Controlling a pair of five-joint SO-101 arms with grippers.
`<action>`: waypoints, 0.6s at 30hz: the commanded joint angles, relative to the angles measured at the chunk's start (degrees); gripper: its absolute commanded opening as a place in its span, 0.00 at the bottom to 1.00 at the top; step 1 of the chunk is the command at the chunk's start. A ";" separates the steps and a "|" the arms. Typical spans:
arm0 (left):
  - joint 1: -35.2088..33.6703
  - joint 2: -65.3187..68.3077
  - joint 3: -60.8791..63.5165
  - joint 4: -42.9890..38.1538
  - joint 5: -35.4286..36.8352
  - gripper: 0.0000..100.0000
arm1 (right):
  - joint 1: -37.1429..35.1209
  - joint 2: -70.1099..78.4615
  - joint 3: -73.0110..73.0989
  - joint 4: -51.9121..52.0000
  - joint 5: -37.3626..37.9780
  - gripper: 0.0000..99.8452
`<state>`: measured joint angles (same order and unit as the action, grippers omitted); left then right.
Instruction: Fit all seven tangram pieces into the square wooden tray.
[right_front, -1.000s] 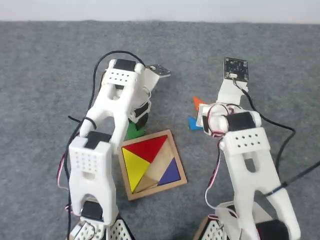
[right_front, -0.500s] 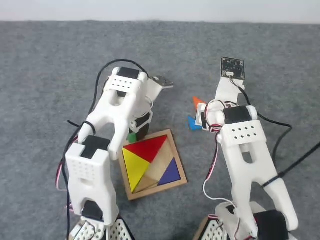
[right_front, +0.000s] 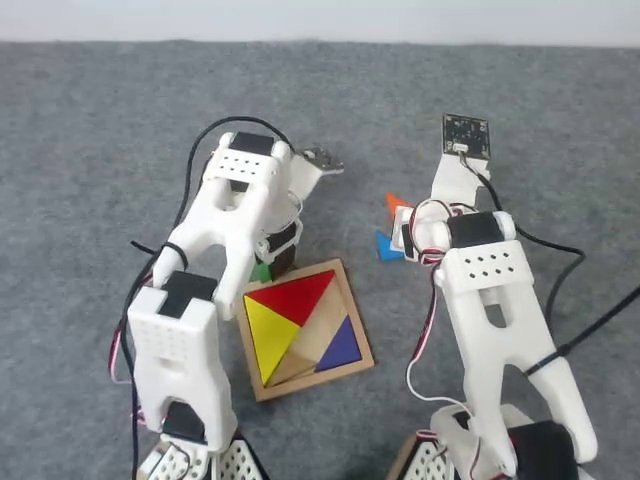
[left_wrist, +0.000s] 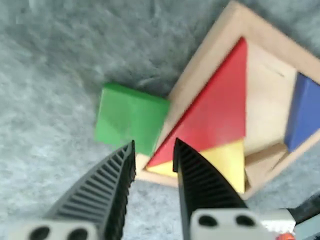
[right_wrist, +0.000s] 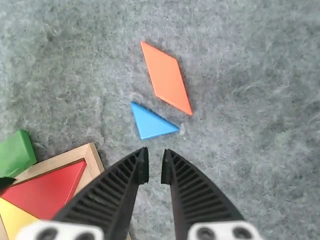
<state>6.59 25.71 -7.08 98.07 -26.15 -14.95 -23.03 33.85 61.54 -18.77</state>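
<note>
The square wooden tray (right_front: 357, 312) lay on the grey table (right_front: 100, 150) between the two arms, toward the near edge and turned at an angle to it. Four pieces were seated in it: a large red triangle (right_front: 300, 295) along the far side, a large yellow triangle (right_front: 265, 335) along the left side, a smaller dark-blue triangle (right_front: 340, 345) at the right side, and a small wood-coloured triangle at the near side. Bare wood (right_front: 318, 330) showed between them.

A green square (left_wrist: 131, 119) rested on the table just outside the tray's far-left rim, seemingly touching it. An orange parallelogram (right_wrist: 166, 77) and a small light-blue triangle (right_wrist: 151, 122) lay near each other but apart, beyond the tray's far-right corner, toward the middle of the table.

The left gripper (left_wrist: 154, 150) hung over the tray's left corner and the near edge of the green square, its jaws a modest gap apart and gripping nothing. The right gripper (right_wrist: 154, 156) hung just short of the light-blue triangle, its jaws barely parted and likewise empty.
</note>
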 joint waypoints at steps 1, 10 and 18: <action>-0.35 -9.14 -3.03 2.46 0.09 0.12 | 0.84 -0.57 -3.52 0.57 -0.44 0.06; -8.26 -2.37 -2.07 -21.80 17.85 0.10 | 0.57 -0.40 -3.52 0.57 -0.44 0.06; -7.56 18.46 -21.23 -9.76 33.41 0.01 | 0.48 -0.40 -3.52 0.22 1.32 0.02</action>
<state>-1.41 41.10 -18.24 82.95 2.59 -14.95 -23.03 33.85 61.54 -18.51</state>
